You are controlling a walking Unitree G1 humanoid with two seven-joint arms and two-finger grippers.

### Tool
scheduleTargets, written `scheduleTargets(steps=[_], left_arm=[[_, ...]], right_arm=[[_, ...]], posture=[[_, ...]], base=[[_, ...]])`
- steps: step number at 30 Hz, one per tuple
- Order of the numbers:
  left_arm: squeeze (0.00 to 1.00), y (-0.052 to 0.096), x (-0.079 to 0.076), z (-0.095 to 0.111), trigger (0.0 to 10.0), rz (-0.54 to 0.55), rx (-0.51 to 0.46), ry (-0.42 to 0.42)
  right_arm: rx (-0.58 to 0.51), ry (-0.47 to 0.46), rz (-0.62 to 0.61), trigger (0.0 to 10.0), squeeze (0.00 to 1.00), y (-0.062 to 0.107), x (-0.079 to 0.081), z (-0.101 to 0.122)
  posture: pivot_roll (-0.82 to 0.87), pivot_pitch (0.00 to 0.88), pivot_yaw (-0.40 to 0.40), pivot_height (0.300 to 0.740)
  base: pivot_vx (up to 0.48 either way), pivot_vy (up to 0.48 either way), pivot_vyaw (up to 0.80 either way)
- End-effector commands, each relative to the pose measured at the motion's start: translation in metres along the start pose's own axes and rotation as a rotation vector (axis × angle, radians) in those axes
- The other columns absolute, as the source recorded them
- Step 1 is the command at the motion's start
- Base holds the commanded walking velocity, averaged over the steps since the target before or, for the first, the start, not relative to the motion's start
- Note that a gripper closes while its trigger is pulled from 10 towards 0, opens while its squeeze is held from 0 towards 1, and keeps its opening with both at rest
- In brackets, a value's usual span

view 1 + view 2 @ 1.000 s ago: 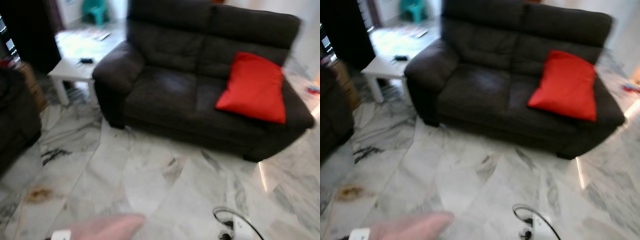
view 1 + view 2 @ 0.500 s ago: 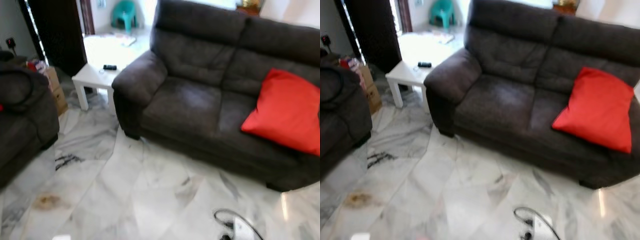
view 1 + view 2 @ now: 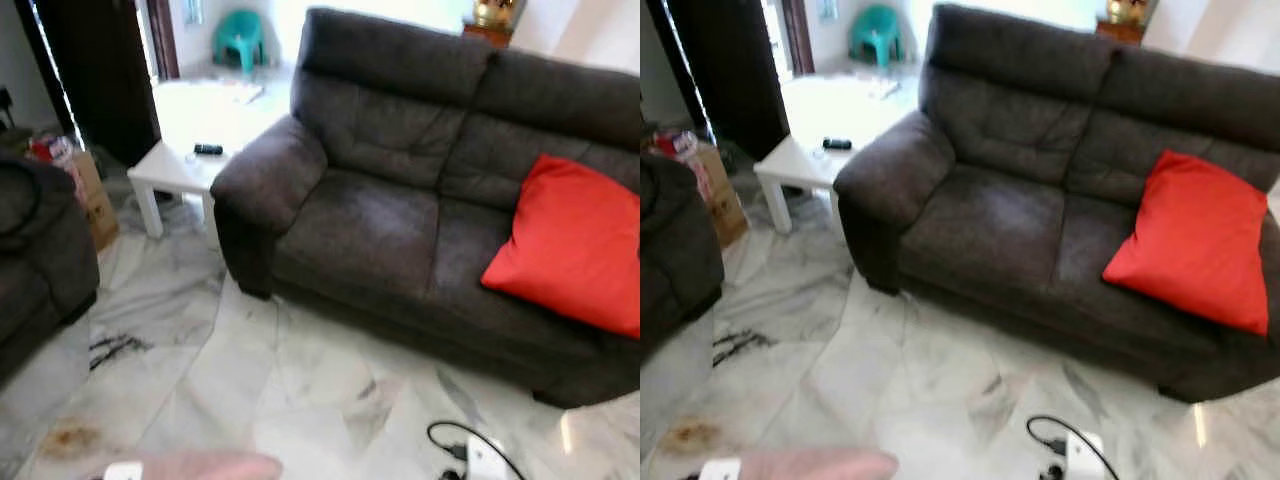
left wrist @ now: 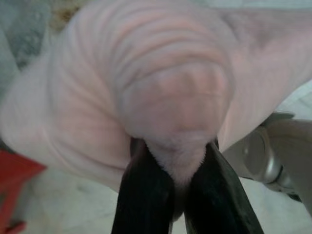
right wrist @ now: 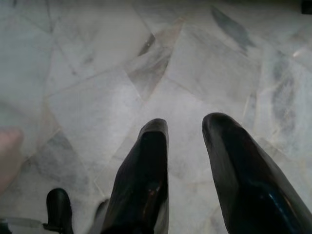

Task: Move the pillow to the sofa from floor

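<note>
Pale pink fabric, the pillow [image 4: 161, 92], is bunched up between the two black fingers [image 4: 146, 195] of the left gripper [image 4: 176, 183], which pinch a fold of it tightly; in the head views a corner of the same pink pillow [image 3: 195, 466] shows at the lower edge of the frame, low on the robot's left, well apart from the sofa. The right gripper [image 5: 185, 141] hangs over the marble floor [image 5: 97, 87] with its fingers spread apart and nothing between them. Ahead stands the dark grey two-seat sofa [image 3: 400, 200], its left cushion bare, while a red cushion [image 3: 575, 245] leans against the backrest on its right seat. Between the robot and the sofa lies an open stretch of veined white marble floor [image 3: 300, 380]. Near the lower right, a black cable [image 3: 455, 435] loops on the floor beside a white power strip [image 3: 483, 462]. Just beside the sofa's left armrest stands a small white side table [image 3: 175, 170] with a dark remote [image 3: 208, 149] on top. Farther left, part of a dark armchair [image 3: 40, 250] shows, with a cardboard box [image 3: 90, 195] beyond it. A teal plastic chair [image 3: 240, 35] sits far back by the wall to the right of the doorway.
</note>
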State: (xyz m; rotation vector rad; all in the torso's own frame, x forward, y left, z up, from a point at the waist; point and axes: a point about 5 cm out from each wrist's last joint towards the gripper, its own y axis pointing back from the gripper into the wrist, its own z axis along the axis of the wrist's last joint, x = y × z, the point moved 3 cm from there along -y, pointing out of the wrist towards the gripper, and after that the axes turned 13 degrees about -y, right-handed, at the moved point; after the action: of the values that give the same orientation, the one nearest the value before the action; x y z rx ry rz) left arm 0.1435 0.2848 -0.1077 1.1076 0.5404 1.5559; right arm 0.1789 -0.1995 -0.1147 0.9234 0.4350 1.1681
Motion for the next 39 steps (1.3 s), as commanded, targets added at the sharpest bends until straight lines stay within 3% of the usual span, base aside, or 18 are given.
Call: scheduleTargets(steps=[1,34,39], left_arm=[[0.0,-0.0003,0.0211,0.0013,10.0,-0.069,0.009,-0.003],[0.0,-0.0006,0.0194,0.0032,10.0,-0.087,0.006,-0.026],[0.0,-0.0006,0.0192,0.0033,10.0,-0.091,0.006,-0.037]], right_arm=[[0.009,-0.257,0.003,10.0,0.0,0.0077,-0.0403,0.0001],[0.008,-0.254,-0.007,10.0,0.0,0.0075,-0.0412,0.001],[0.018,-0.247,-0.01,10.0,0.0,0.0075,-0.0415,0.0001]], posture=[[-0.01,0.0,-0.041,0.74],[-0.01,0.0,-0.04,0.74],[-0.01,0.0,-0.041,0.74]], base=[[0.33,0.0,0.0],[0.331,0.0,0.0],[0.0,0.0,-0.32]])
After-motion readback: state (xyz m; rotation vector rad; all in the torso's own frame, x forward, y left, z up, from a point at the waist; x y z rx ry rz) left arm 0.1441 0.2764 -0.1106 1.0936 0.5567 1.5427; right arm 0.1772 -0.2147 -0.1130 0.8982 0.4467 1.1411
